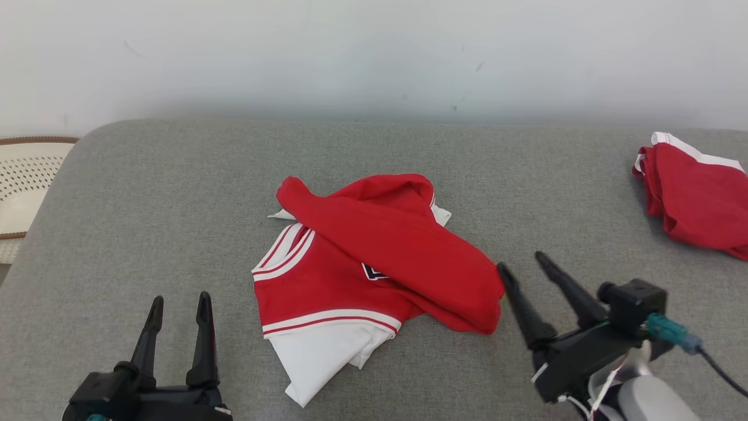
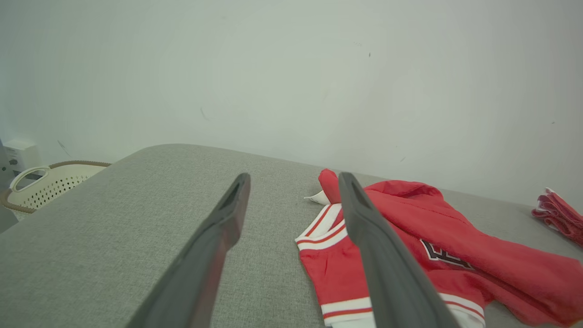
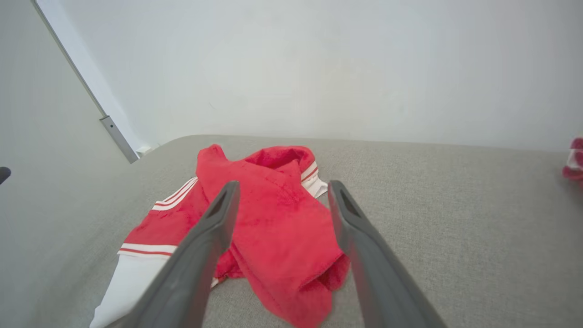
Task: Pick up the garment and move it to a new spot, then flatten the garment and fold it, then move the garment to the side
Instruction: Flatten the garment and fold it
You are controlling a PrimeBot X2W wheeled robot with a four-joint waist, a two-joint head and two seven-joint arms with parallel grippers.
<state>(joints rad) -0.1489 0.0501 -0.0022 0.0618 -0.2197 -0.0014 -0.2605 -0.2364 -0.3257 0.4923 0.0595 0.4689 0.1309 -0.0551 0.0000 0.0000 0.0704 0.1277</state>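
Note:
A red garment (image 1: 374,251) with white and red striped trim and white parts lies crumpled in the middle of the grey cushioned surface (image 1: 175,193); a dark logo shows on it. My right gripper (image 1: 522,261) is open just right of the garment's lower right fold, its left finger at the cloth's edge. In the right wrist view the garment (image 3: 273,218) lies ahead between the open fingers (image 3: 214,228). My left gripper (image 1: 180,299) is open at the lower left, apart from the garment (image 2: 410,237), which shows beyond its right finger (image 2: 373,237).
A second red and white garment (image 1: 695,193) lies at the surface's far right edge. A cream perforated basket (image 1: 23,187) stands off the left end. A pale wall runs behind the surface. Bare grey surface lies left of and behind the crumpled garment.

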